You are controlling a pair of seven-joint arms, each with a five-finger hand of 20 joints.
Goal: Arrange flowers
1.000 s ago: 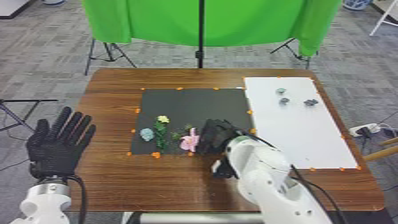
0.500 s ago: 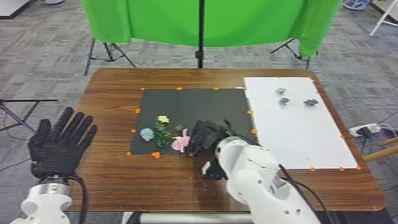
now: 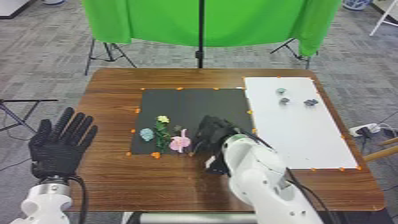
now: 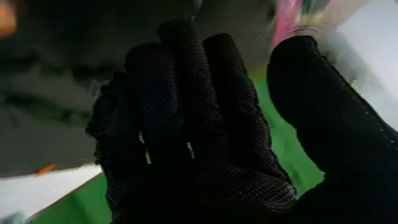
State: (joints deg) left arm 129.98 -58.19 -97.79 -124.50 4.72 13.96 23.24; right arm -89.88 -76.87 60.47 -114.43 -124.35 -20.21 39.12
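Apparently the arranging is partway: a fluffy pale-blue flower (image 3: 147, 134), a yellow flower with leafy green stem (image 3: 162, 120) and a pink petalled flower (image 3: 180, 143) lie on the flat black mat (image 3: 200, 102), near left; three small grey-green clumps (image 3: 284, 101), far right, probably remain. The black-gloved right hand (image 3: 213, 131) is open beside the pink one, seemingly empty.

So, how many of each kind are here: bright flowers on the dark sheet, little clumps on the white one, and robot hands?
Bright flowers: 3 (blue flower, yellow flower, pink flower)
Little clumps: 3
Hands: 2 (left hand, right hand)
Total: 8
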